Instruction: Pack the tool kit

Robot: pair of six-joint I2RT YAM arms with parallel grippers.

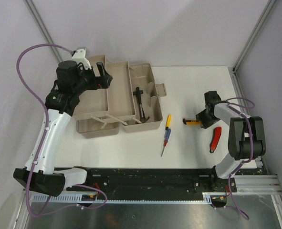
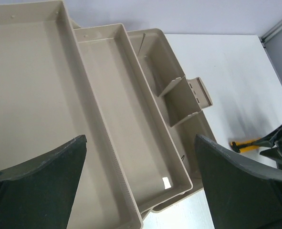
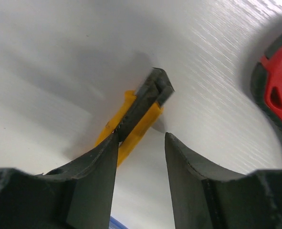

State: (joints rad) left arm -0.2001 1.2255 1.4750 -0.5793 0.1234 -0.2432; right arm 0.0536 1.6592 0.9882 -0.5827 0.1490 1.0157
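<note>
The beige tool kit (image 1: 90, 102) lies open at the left of the table, trays folded out, with a black hammer (image 1: 140, 101) in its base. My left gripper (image 1: 104, 76) hovers open above the bare trays (image 2: 36, 95), nothing between its fingers (image 2: 141, 138). The yellow-and-black utility knife lies on the table at the right. My right gripper (image 1: 203, 119) is low over it with jaws apart (image 3: 141, 136); its left fingertip (image 3: 109, 148) touches the knife (image 3: 141, 109) and the gap is empty. The screwdriver (image 1: 166, 133) and the red-handled tool (image 1: 216, 138) lie loose.
The red-handled tool (image 3: 279, 90) lies just right of my right gripper. The box's latch tab (image 1: 161, 89) juts toward the table's middle. Grey walls close the back and both sides. A black rail (image 1: 145, 179) runs along the near edge.
</note>
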